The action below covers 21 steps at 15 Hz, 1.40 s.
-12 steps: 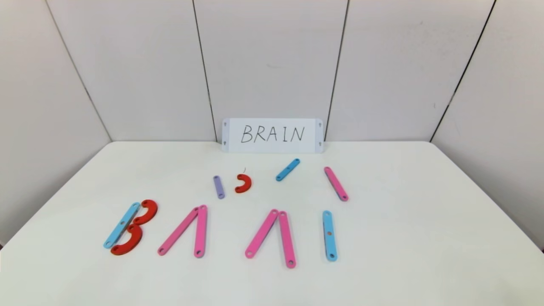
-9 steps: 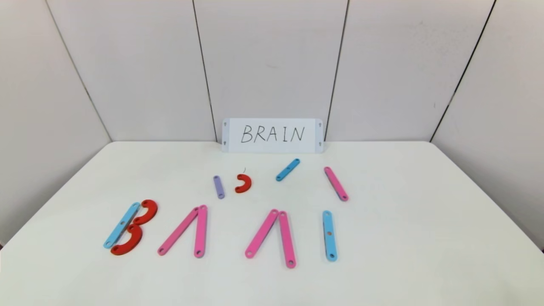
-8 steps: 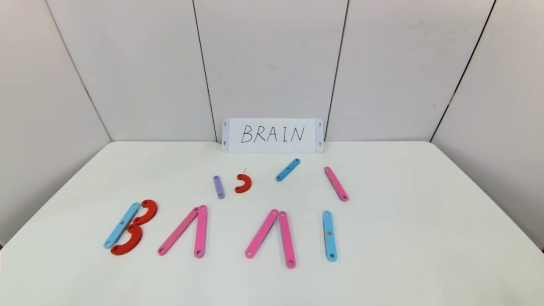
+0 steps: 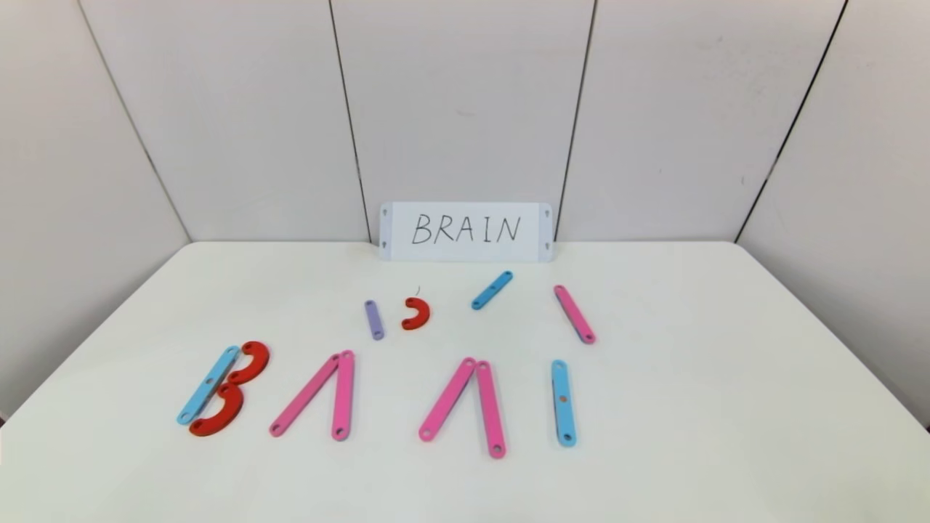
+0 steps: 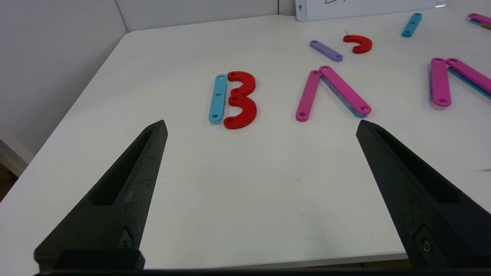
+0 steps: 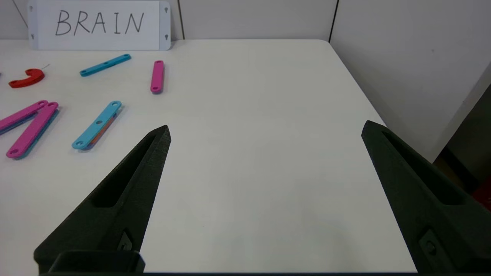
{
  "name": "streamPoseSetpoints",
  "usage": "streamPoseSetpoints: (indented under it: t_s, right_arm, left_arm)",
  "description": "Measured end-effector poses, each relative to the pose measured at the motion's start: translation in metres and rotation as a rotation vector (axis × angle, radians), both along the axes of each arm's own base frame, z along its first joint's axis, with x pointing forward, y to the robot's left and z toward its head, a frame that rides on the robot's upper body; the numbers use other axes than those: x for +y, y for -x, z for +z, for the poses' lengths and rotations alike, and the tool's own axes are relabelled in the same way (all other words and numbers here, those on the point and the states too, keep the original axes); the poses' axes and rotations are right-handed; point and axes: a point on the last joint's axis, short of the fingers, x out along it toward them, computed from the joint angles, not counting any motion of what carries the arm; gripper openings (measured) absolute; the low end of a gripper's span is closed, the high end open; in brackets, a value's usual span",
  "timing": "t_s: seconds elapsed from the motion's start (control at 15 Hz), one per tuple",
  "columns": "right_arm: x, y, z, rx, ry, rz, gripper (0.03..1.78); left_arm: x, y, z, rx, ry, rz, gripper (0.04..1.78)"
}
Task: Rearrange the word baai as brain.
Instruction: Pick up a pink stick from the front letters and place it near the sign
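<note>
Four plastic letters, the word baai, in row on near part of white table: blue-and-red B at left, two pink A shapes, blue I at right. Spare pieces behind row: purple strip, red curve, blue strip, pink strip. BRAIN card upright at far table edge. Left gripper above near left table edge, fingers spread wide, empty. Right gripper above near right, fingers wide, empty.
</note>
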Motion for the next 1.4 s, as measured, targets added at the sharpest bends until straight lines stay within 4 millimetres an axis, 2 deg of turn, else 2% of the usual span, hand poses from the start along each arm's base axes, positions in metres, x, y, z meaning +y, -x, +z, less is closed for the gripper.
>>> streamPoseSetpoints:
  t_s: [0.13,0.27,0.47,0.67,0.93,1.07,1.13,1.27,1.4]
  right_arm:
    - [0.000,0.005,0.026,0.013,0.000,0.007,1.74]
    - [0.000,0.003,0.054,0.029,0.000,0.008,1.74]
    - [0.000,-0.013,0.108,0.043,-0.001,0.010,1.74]
    - [0.000,-0.042,0.167,0.044,-0.002,0.000,1.74]
    - [-0.001,-0.096,0.230,0.069,-0.003,-0.015,1.74]
    - [-0.002,-0.126,0.250,0.106,-0.003,-0.017,1.74]
    - [-0.002,-0.144,0.259,0.142,-0.004,-0.018,1.74]
    - [-0.002,-0.171,0.266,0.239,-0.006,-0.014,1.74]
    - [-0.002,-0.195,0.264,0.379,-0.006,-0.008,1.74]
  left_arm:
    - [-0.001,0.008,0.021,-0.030,-0.003,-0.045,1.73]
    - [-0.001,0.010,0.044,-0.031,-0.002,-0.067,1.73]
    - [-0.001,-0.002,0.092,-0.011,0.004,-0.086,1.73]
    - [-0.002,-0.033,0.148,0.001,0.011,-0.101,1.73]
    - [-0.004,-0.099,0.213,0.005,0.065,-0.106,1.73]
    - [-0.005,-0.135,0.226,0.039,0.135,-0.105,1.73]
    - [-0.005,-0.153,0.226,0.073,0.164,-0.101,1.73]
    - [-0.003,-0.179,0.219,0.142,0.184,-0.085,1.73]
    - [-0.001,-0.199,0.209,0.214,0.184,-0.067,1.73]
